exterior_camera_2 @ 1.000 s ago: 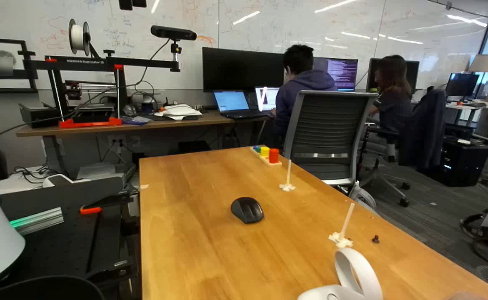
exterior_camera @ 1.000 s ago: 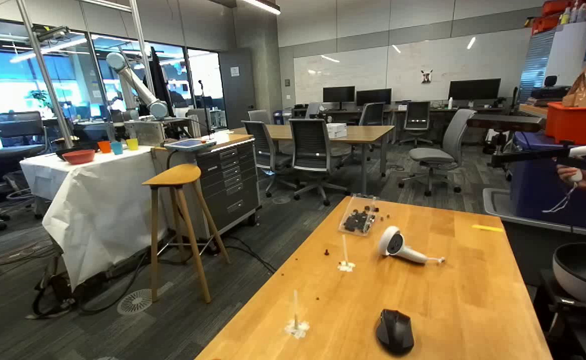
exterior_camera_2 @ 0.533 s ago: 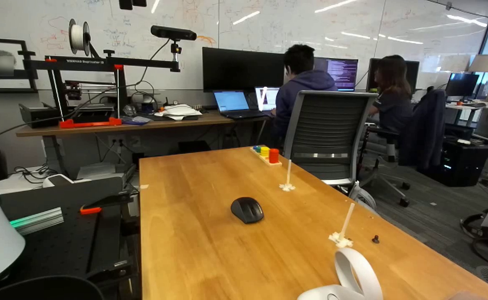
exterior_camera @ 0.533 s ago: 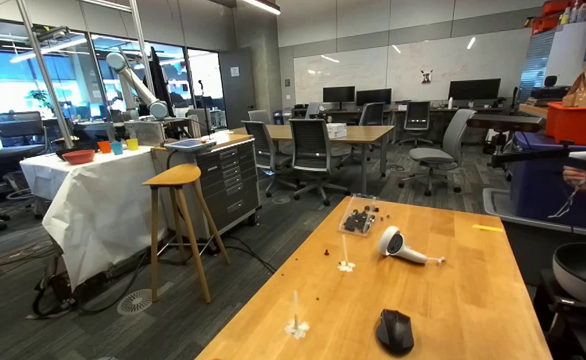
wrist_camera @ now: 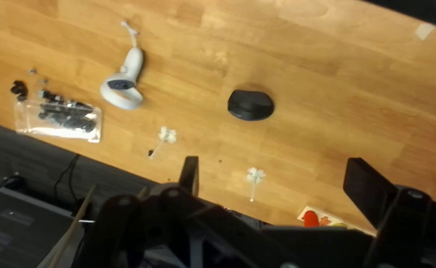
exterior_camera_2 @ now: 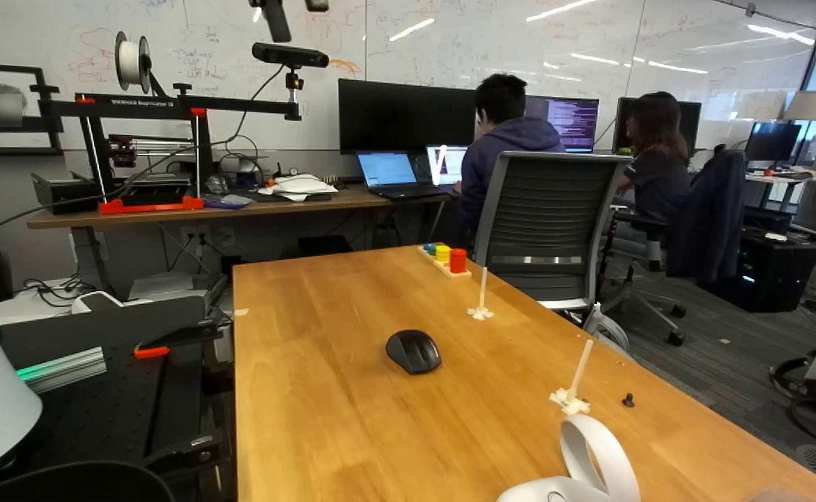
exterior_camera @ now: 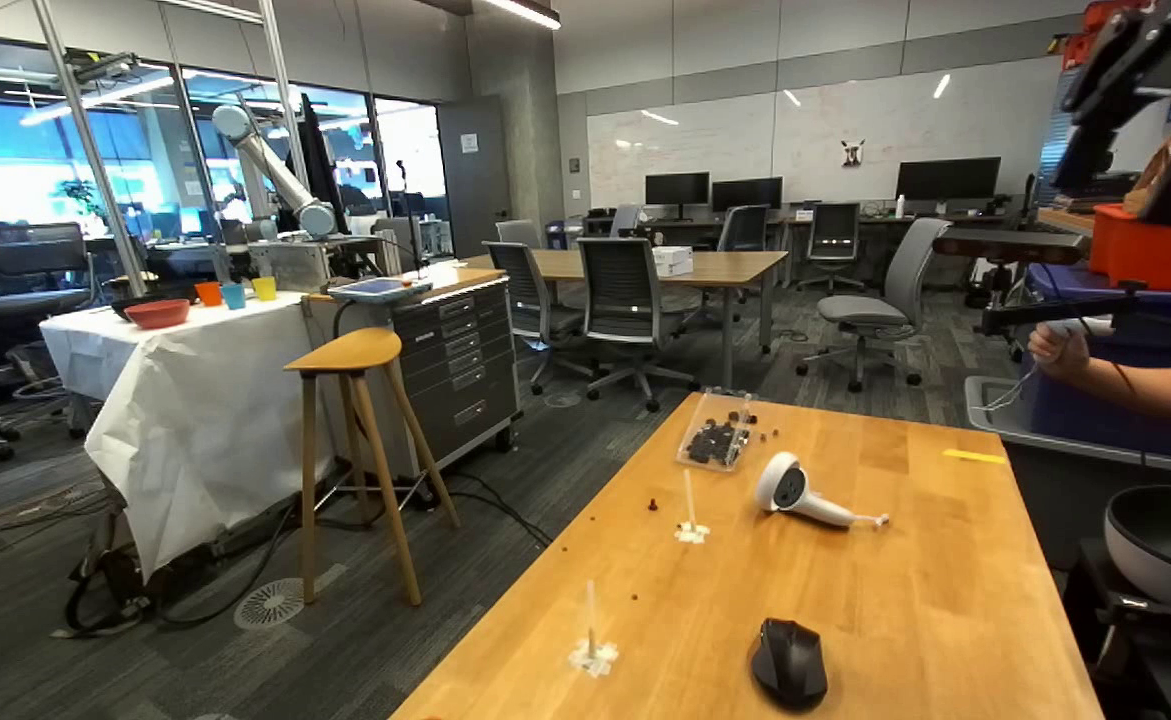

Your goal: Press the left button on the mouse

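The black mouse (exterior_camera: pixel 790 665) lies on the wooden table, and it also shows in an exterior view (exterior_camera_2: pixel 413 351) and in the wrist view (wrist_camera: pixel 250 105). Its left button cannot be told apart from the rest of the dark shell. My gripper (wrist_camera: pixel 273 163) is open, with its fingers wide apart and nothing between them. It is high above the table, apart from the mouse. In an exterior view the gripper (exterior_camera: pixel 1117 195) hangs at the top right edge. In an exterior view only its fingertips (exterior_camera_2: pixel 297 14) show at the top edge.
On the table are a white handheld controller (exterior_camera: pixel 813 498), a clear box of black parts (exterior_camera: pixel 717 440), two thin upright pegs (exterior_camera_2: pixel 482 293) and a board with coloured pieces (exterior_camera_2: pixel 446 263). A person's hand (exterior_camera: pixel 1060 350) is beside the table.
The gripper has come into view at the top right in an exterior view, and its fingers have come lower and shifted right in an exterior view. The person's hand moved left. The mouse stayed still.
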### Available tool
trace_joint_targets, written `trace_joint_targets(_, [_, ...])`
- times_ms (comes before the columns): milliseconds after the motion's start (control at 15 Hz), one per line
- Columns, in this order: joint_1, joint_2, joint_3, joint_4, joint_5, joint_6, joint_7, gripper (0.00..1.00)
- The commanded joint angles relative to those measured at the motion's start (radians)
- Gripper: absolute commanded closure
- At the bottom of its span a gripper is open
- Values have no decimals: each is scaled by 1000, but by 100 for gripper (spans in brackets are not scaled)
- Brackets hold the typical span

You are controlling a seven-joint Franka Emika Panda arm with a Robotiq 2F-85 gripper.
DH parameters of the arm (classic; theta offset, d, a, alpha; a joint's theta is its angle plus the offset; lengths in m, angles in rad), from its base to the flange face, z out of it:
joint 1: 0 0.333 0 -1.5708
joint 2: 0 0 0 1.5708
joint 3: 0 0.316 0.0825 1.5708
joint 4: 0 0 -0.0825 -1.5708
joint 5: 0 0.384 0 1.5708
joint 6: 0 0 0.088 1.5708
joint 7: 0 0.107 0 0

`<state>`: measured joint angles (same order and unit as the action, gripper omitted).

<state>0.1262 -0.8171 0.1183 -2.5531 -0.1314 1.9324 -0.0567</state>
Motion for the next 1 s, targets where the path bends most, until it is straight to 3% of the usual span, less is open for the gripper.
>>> trace_joint_targets(0, [-75, 128, 29, 26, -150, 192, 34, 25])
trace_joint_targets(133, [-121, 185, 29, 22, -217, 320, 94, 32])
trace_joint_targets(333, [-195, 281, 42, 17, -294, 473, 210, 58])
trace_joint_targets(667, [-294, 453, 82, 33, -416, 606, 399, 95])
trace_joint_targets(933, [-318, 586, 90, 44, -493, 659, 559, 100])
